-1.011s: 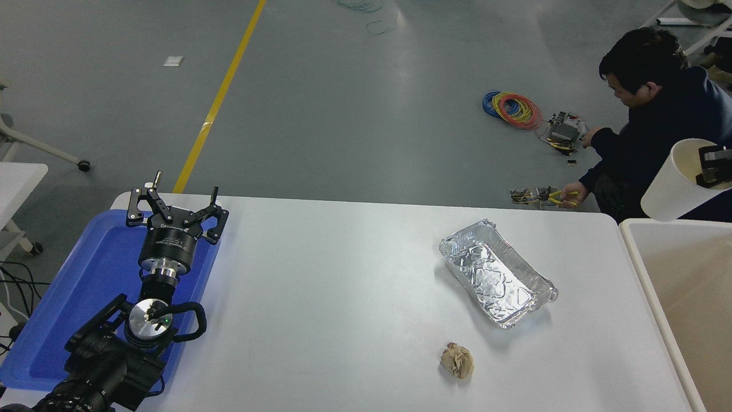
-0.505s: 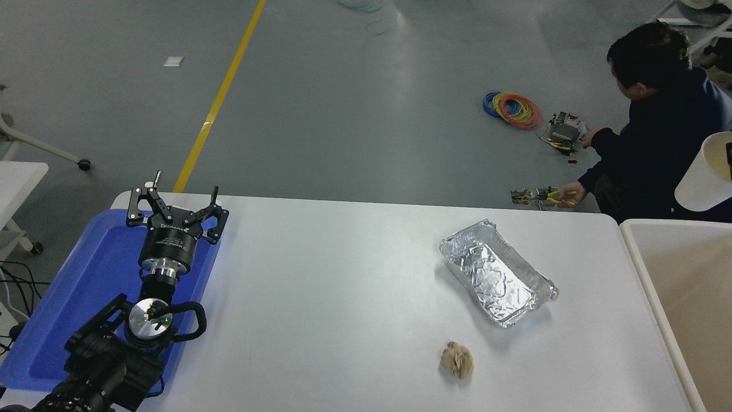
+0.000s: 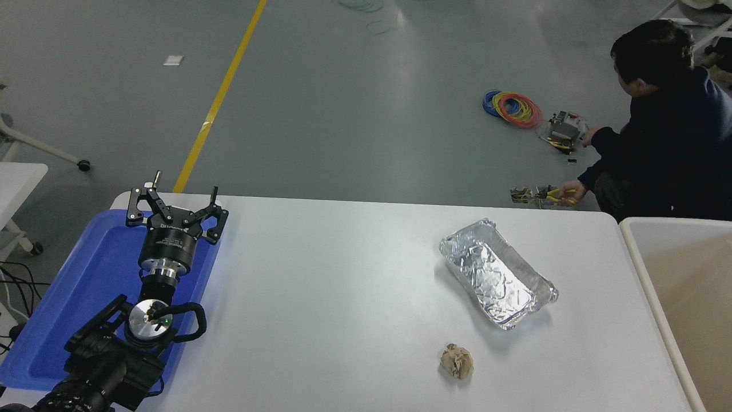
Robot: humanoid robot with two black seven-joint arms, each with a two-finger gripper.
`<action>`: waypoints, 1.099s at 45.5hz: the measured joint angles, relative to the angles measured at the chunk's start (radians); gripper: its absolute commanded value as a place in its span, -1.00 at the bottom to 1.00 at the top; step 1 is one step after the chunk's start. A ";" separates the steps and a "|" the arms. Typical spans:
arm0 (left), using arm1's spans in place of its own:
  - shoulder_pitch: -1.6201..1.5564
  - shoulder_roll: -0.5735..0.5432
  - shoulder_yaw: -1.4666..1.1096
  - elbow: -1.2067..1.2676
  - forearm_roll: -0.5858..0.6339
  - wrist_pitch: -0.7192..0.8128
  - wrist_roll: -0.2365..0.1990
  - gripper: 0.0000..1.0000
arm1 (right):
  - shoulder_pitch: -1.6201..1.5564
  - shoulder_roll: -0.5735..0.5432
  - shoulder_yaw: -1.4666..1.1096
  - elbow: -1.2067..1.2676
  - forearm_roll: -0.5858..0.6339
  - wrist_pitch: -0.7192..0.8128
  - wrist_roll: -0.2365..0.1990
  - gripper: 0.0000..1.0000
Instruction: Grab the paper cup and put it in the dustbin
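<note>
The left arm is reaching forward from the lower left corner, its black left gripper (image 3: 176, 201) pointing away with fingers spread apart. The right arm is out of sight.

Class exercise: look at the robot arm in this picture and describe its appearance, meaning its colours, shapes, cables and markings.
Only the left arm shows: black, boxy links with a looping black cable. A silver disc with a small green light sits at the wrist, then a black cylinder bearing faint pale lettering. The left gripper has black linkage fingers studded with silver bolts.
</note>
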 measured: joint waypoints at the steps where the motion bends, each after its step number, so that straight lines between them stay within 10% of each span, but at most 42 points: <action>1: 0.000 0.000 0.000 0.000 0.000 0.000 0.000 1.00 | -0.030 0.009 0.007 -0.020 0.013 -0.016 -0.001 -1.00; 50: 0.000 0.000 0.000 0.000 0.000 0.000 -0.001 1.00 | -0.628 0.208 0.252 -0.242 0.250 -0.364 -0.097 -1.00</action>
